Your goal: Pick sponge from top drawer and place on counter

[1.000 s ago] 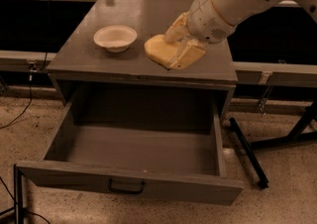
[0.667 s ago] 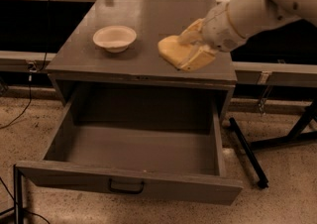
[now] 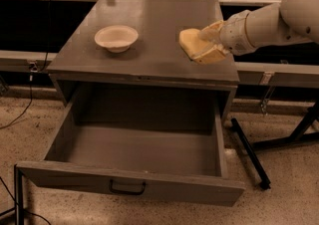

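Note:
The pale yellow sponge [image 3: 190, 43] is held between the cream-yellow fingers [image 3: 213, 31] of my gripper [image 3: 203, 47], at or just over the right part of the grey counter [image 3: 149, 25]; I cannot tell whether it touches. The gripper reaches in from the right on a white arm and is shut on the sponge. The top drawer [image 3: 134, 187] is pulled fully out below the counter. Its inside shows nothing in it, and a dark wire handle [image 3: 127, 188] sits at the centre of its front.
A cream bowl [image 3: 116, 37] stands on the left part of the counter. A dark metal stand leg [image 3: 249, 152] lies on the floor right of the drawer. Cables run along the floor at the left. A rail and dark shelving run behind the cabinet.
The gripper has carried the sponge to the right across the counter, from near its middle towards its right edge. The bowl and drawer have not moved.

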Motion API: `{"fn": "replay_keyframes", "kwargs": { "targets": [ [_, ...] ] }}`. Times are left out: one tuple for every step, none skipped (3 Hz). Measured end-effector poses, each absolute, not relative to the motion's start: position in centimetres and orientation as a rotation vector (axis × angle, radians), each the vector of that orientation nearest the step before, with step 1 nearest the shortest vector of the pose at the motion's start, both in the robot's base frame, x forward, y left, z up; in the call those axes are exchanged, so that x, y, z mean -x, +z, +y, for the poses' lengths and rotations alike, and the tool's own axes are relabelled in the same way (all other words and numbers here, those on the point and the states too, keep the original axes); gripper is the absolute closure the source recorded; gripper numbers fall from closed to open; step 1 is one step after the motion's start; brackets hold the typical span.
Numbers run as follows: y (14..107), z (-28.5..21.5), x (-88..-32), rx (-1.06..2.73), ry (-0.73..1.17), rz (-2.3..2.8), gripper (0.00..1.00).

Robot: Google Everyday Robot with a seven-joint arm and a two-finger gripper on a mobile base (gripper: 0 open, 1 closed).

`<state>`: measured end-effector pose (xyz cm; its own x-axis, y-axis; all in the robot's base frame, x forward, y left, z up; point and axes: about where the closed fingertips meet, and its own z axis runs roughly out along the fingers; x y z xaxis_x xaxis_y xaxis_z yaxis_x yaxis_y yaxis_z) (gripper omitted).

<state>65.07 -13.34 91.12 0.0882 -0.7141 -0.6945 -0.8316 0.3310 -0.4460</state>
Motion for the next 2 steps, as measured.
{"fn": "replay_keyframes", "kwargs": {
  "targets": [
    [90.6, -15.0, -67.7, 1.333, 0.133, 1.726, 1.0],
    [87.8, -16.0, -70.0, 1.198, 0.152, 1.847, 0.83]
  ]
}}
